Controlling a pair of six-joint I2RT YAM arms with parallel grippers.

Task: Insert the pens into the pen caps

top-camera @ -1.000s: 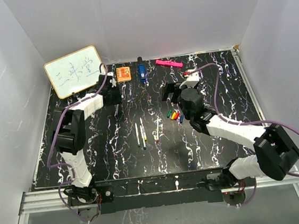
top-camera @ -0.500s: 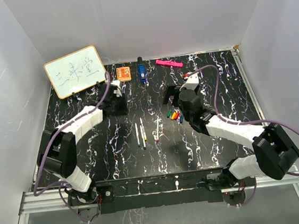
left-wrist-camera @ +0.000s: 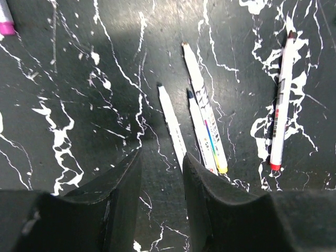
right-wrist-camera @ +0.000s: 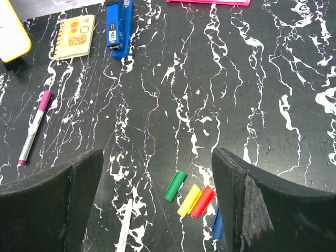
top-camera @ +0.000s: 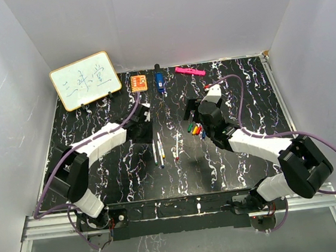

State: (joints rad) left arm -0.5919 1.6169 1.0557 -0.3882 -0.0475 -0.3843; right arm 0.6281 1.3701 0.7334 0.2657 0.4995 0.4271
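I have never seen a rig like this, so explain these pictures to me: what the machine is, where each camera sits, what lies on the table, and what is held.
These are two robot arms bolted at the near edge of a black marbled table. The wide picture comes from a fixed camera above and behind them. The other two come from a camera on each wrist, looking down at the table. The left gripper hangs over thin white pens; its view shows four. The right gripper hangs wide open above small pen caps: green, yellow, red, blue. At the far edge lie a whiteboard, a small orange notepad, a blue stapler and a pink bar. Both grippers are open; nothing is held.
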